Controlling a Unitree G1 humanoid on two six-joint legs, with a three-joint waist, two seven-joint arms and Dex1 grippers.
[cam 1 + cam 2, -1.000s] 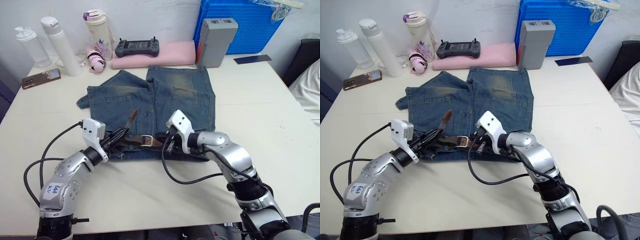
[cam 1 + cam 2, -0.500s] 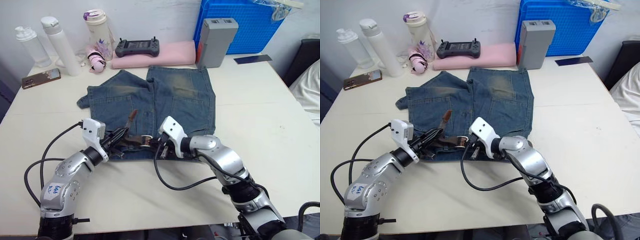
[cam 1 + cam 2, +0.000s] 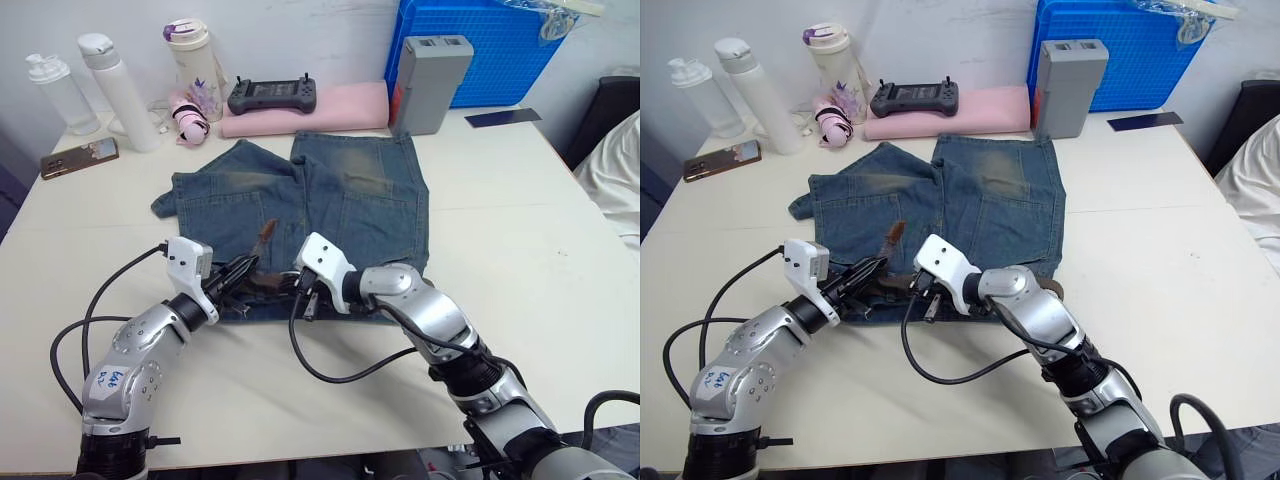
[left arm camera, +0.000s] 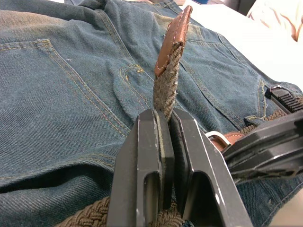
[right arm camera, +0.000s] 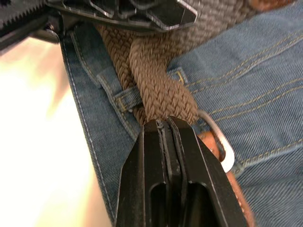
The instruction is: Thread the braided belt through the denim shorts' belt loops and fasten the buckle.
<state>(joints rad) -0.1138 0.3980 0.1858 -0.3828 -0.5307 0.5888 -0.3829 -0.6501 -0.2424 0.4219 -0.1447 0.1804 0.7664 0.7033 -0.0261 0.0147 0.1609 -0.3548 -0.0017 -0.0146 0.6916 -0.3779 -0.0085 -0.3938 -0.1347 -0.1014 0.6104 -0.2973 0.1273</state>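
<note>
The denim shorts (image 3: 340, 195) lie flat in the middle of the table, waistband toward me. The braided belt (image 5: 158, 87) runs along that waistband and passes under a belt loop (image 5: 124, 98). My left gripper (image 3: 238, 273) is shut on the belt near its end, and the brown leather tip (image 4: 172, 41) stands up past the fingers. My right gripper (image 3: 300, 292) is shut, with its tips resting on the belt just beside the left gripper. The silvery buckle (image 5: 221, 147) lies right next to the right fingers (image 5: 189, 179).
Along the far edge stand two white bottles (image 3: 118, 88), a tumbler (image 3: 195, 62), a phone (image 3: 80, 157), a black controller (image 3: 272, 95) on a pink pad (image 3: 340, 108), a grey box (image 3: 428, 82) and a blue crate (image 3: 510, 48). Black cables trail from both wrists.
My right gripper has slid left along the waistband, past the buckle, until it is close to the left gripper. The left gripper still holds the belt in the same place.
</note>
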